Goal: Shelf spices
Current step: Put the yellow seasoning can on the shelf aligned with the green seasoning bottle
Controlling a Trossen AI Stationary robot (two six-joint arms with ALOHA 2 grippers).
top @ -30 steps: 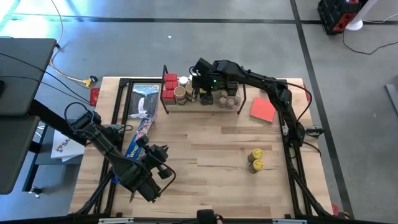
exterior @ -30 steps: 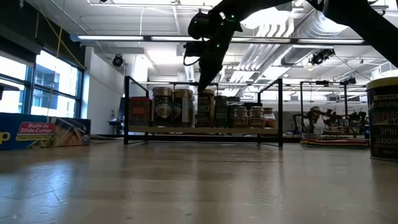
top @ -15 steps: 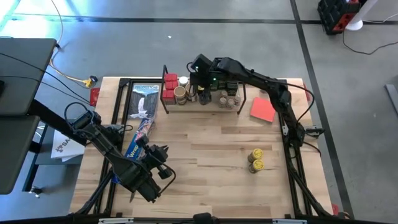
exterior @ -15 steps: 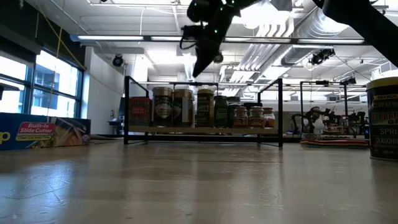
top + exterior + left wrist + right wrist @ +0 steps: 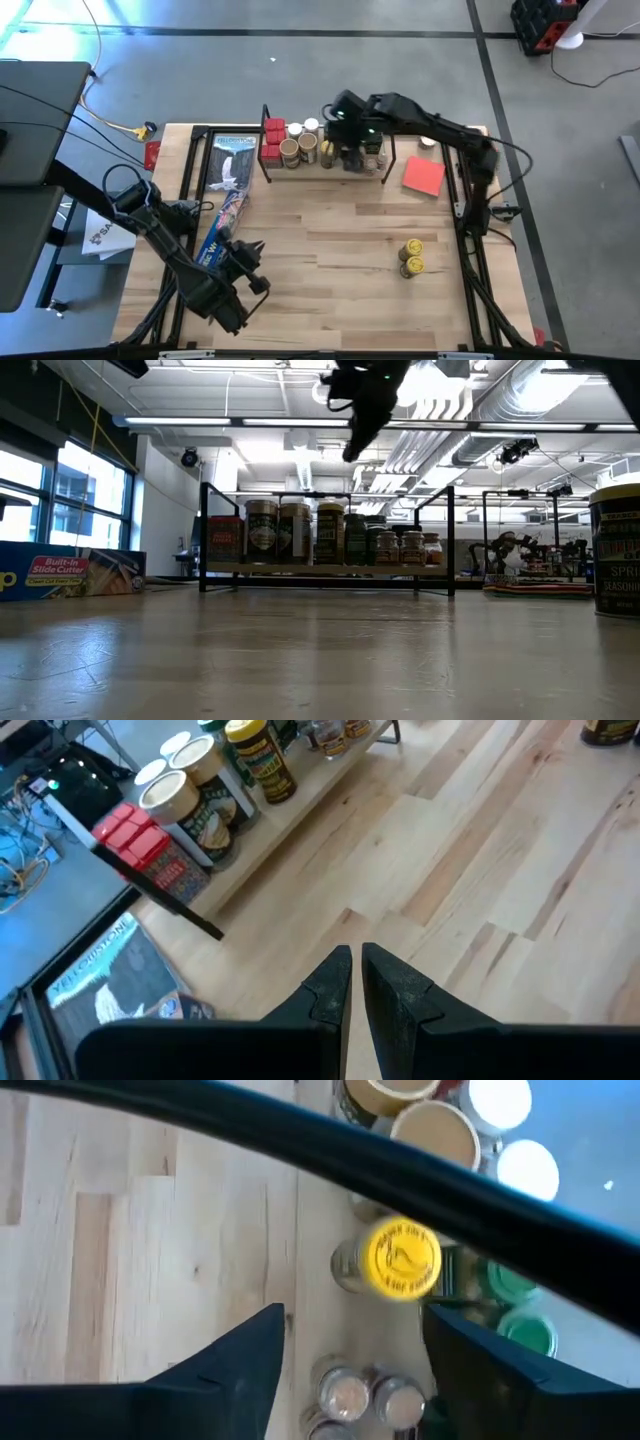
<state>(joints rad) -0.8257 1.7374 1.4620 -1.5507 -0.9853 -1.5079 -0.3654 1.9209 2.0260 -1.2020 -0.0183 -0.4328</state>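
The shelf (image 5: 330,167) stands at the table's far edge with several spices (image 5: 300,148) in a row on its board (image 5: 325,569). A yellow-lidded jar (image 5: 400,1260) stands among them. Two more yellow-lidded jars (image 5: 411,256) stand on the table at the right; one shows close up in the low view (image 5: 615,550). My right gripper (image 5: 350,135) hangs open above the shelf (image 5: 355,445), with nothing between its fingers (image 5: 355,1370). My left gripper (image 5: 250,268) hovers shut and empty over the table's near left (image 5: 350,960).
A long blue wrap box (image 5: 225,200) lies along the table's left side, also in the low view (image 5: 60,572). A flat red sheet (image 5: 423,176) lies right of the shelf. Bare wood spreads across the table's middle (image 5: 330,240).
My right gripper has risen from among the shelf's jars and gone toward the table's right edge, empty. The yellow-lidded jar stays standing on the shelf. My left gripper has sunk a little toward the table's near left corner, still shut.
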